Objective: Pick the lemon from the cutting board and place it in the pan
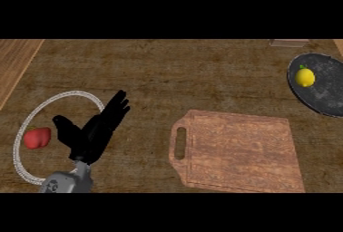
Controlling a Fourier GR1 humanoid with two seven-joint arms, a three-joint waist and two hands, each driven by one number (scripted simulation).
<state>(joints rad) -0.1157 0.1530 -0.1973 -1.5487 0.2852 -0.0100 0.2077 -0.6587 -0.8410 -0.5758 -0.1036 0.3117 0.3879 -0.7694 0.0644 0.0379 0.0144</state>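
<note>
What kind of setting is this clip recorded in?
Most likely a kitchen counter: a wooden cutting board lies on a dark worktop, a lemon sits in a dark pan, and a red fruit or vegetable lies at the left.

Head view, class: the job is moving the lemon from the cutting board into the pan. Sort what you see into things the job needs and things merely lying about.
Belongs to the job:
- lemon, already lying in the pan
- pan, at the right edge
- cutting board, nothing on it

Just lying about:
- red pepper
- light ring around it
- left hand, open and resting
</note>
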